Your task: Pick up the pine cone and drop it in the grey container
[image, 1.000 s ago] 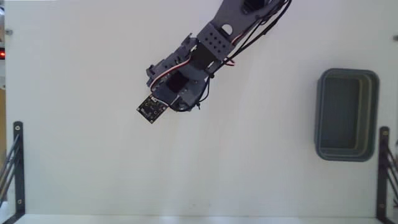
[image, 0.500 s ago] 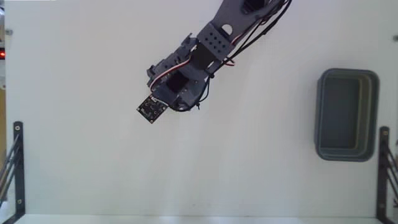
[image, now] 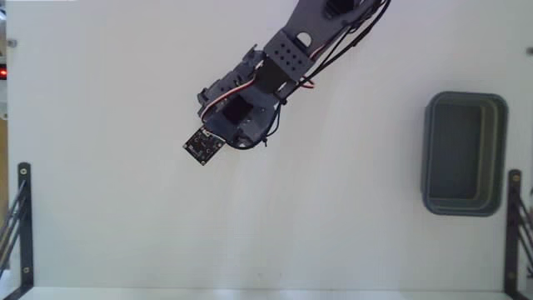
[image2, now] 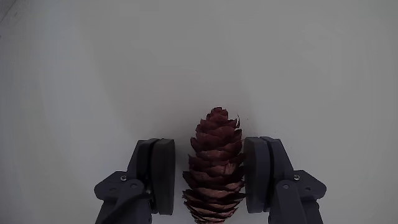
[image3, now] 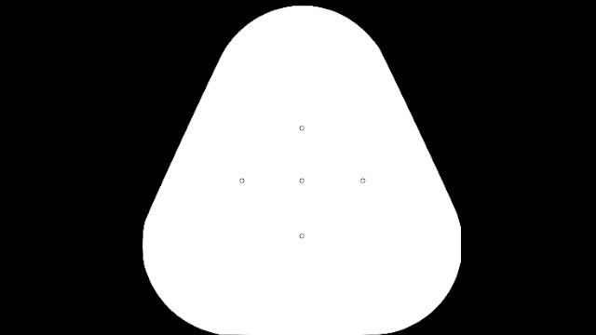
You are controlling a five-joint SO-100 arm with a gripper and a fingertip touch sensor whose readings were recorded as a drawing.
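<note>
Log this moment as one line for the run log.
end effector: open, fingers either side of pine cone | right finger touching cone, gap on left | cone on table, not lifted | grey container: empty, far right in fixed view

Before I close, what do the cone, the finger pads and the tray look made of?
Pine cone: dry, woody, rough overlapping reddish-brown scales. Finger pads: matte dark grey, likely plastic or rubber; smooth faces. Grey container: dull blue-grey moulded plastic by its rounded corners and thick rim.

No readable text, labels, brands, numbers or signs in fixed view or wrist view.
</note>
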